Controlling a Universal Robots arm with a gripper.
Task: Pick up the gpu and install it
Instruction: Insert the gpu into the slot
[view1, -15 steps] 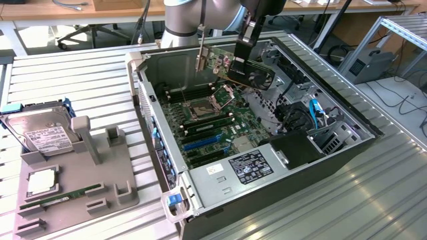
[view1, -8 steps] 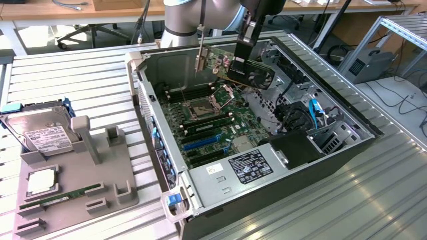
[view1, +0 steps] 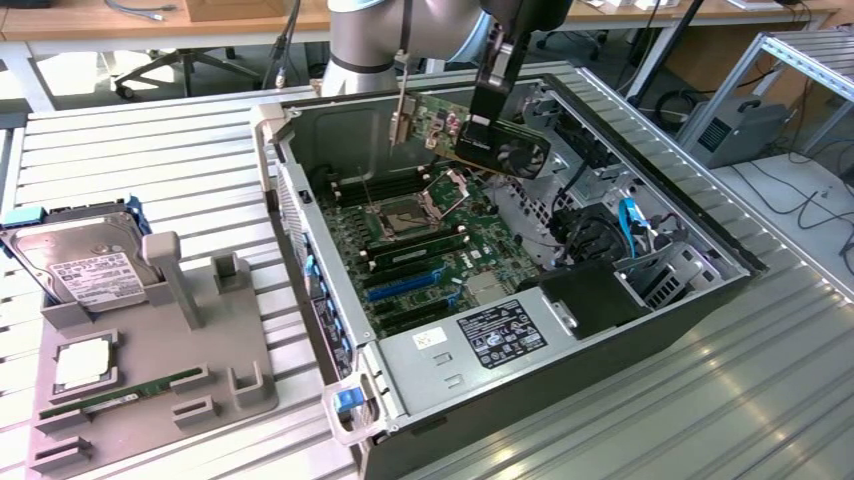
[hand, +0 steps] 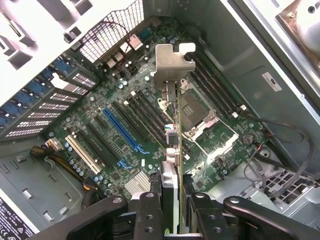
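The gpu (view1: 470, 132), a green and dark card with a fan and a thin metal bracket (view1: 399, 108), hangs over the far part of the open computer case (view1: 320, 300). My gripper (view1: 497, 92) is shut on its upper edge. In the wrist view the gpu (hand: 171, 145) appears edge-on, its silvery bracket (hand: 172, 62) pointing away from me, and the dark fingers (hand: 149, 212) clamp it on both sides. Below it lies the motherboard (hand: 210, 135) with a blue expansion slot (hand: 121, 131) and black slots beside it. The card is above the board, not touching it.
A grey parts fixture (view1: 147, 370) at the exterior view's left carries a silver hard drive (view1: 78, 265), a processor (view1: 83, 365) and a green RAM stick (view1: 120, 392). Inside the case are the power supply (view1: 501, 335), blue cables (view1: 627, 225) and a processor socket (view1: 400, 215).
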